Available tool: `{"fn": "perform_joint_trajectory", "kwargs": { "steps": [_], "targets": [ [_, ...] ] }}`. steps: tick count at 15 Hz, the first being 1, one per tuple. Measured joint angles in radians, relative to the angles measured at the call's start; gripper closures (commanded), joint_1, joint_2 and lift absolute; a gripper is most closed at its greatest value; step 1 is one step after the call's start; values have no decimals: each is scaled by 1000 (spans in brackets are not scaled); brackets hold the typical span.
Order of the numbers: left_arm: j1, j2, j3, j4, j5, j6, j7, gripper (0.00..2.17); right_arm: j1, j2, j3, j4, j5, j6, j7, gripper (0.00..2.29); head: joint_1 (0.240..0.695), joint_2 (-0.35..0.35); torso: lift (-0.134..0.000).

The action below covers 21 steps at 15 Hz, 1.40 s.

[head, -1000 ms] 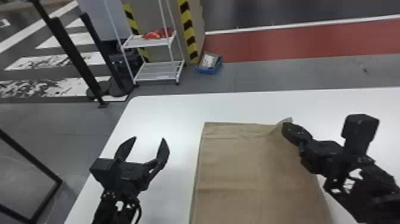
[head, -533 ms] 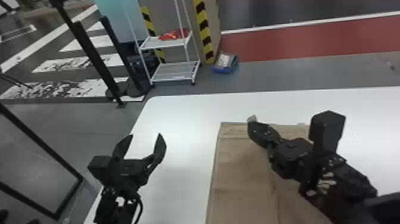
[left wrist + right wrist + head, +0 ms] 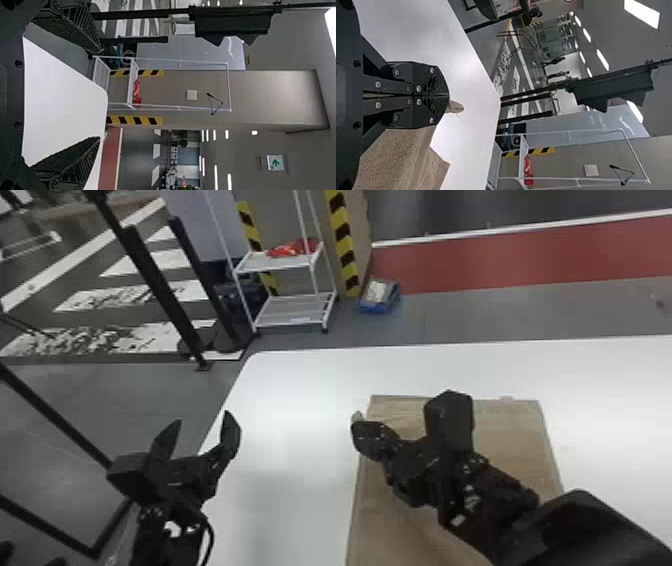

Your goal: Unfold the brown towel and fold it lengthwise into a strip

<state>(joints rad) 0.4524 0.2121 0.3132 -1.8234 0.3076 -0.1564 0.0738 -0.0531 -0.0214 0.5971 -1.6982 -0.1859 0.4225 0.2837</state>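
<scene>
brown fabric towel lay on the smooth white bench, black flat-fingered right claw pinched its edge, matching left claw stood wide

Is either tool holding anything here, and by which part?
The right tool grips the brown towel by a small bit of edge or corner that pokes out past it. The left tool is open and empty.

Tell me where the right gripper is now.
In the head view, the right gripper is at the left edge of the towel, near its far corner, pinching some cloth, well to the right of the left gripper.
</scene>
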Motion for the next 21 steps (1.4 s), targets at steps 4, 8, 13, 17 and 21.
{"fn": "perform_joint_trajectory", "kwargs": {
  "steps": [4,8,13,17,21],
  "targets": [
    [0,-3,-2,2,0,2,0,100,-42,10,49,74,0,19,61,22,695,350,-125],
    [-1,-5,-5,8,-1,0,-5,90,-20,8,27,68,-13,0,88,22,695,350,-125],
    [-9,6,-1,15,-2,10,-65,93,61,-50,-158,-81,25,-11,101,36,695,350,-125],
    [-27,18,3,34,-5,39,-146,97,110,-130,-324,-194,216,-3,141,56,695,350,-125],
    [-53,52,15,61,-36,58,-316,97,131,-209,-448,-237,366,-5,206,60,695,332,-125]
  ]
}}
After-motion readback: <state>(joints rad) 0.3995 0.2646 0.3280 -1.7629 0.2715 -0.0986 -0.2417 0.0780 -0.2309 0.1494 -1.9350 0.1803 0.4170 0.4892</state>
